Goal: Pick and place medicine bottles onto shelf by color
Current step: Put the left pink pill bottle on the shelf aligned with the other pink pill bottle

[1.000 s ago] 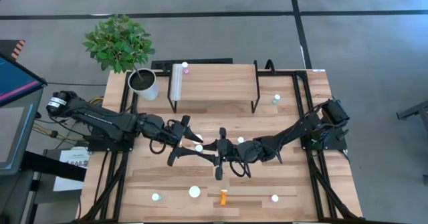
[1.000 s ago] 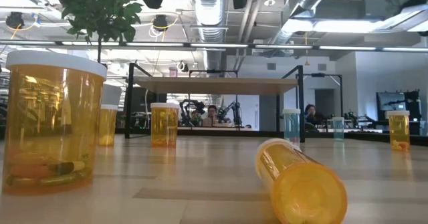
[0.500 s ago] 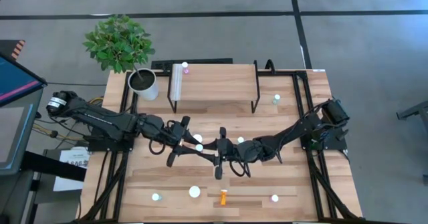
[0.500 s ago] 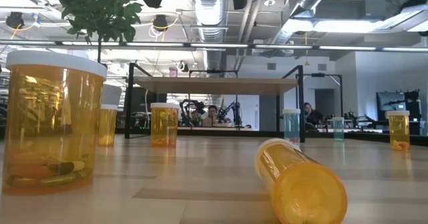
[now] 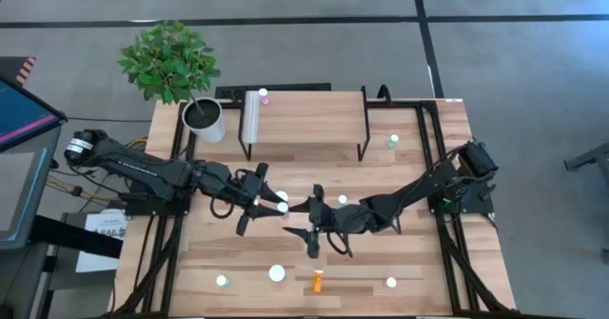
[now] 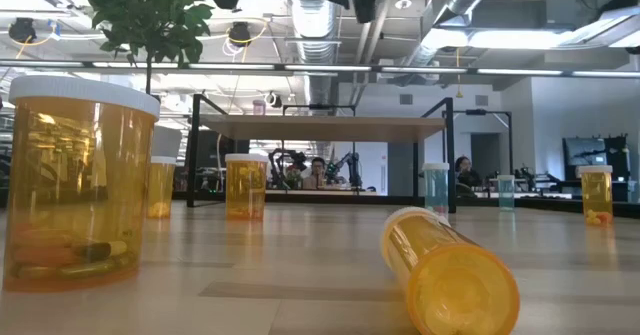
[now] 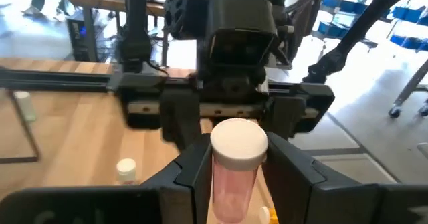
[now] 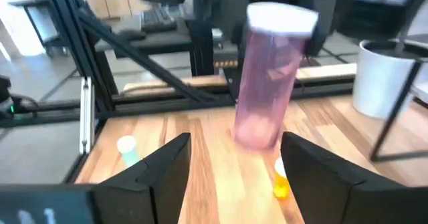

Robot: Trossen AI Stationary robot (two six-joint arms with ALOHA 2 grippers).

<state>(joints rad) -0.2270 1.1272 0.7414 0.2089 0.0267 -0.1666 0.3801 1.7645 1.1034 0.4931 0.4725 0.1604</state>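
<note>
Left wrist view, item one: pink bottle [image 7: 234, 170], white cap, upright between the fingers [image 7: 190, 167] of the left end effector [image 5: 259, 201], which is clamped on it, above mid-surface [image 5: 419, 262].

Item two: right end effector [image 5: 312, 231], facing the left one just across the bottle, fingers [image 8: 164, 167] spread wide and clear of it on both sides. The bottle reads as handed over to the left.

Step in hand, judged: carry to the shelf [image 5: 314, 119], well beyond the left end effector. Keep the bottle upright, draw the right arm off first, and set it down beside the pink bottle [image 5: 264, 95] on the shelf's far corner.

Pose: both arms stretched inward and held well above the table, wrists nearly meeting at centre.
</note>
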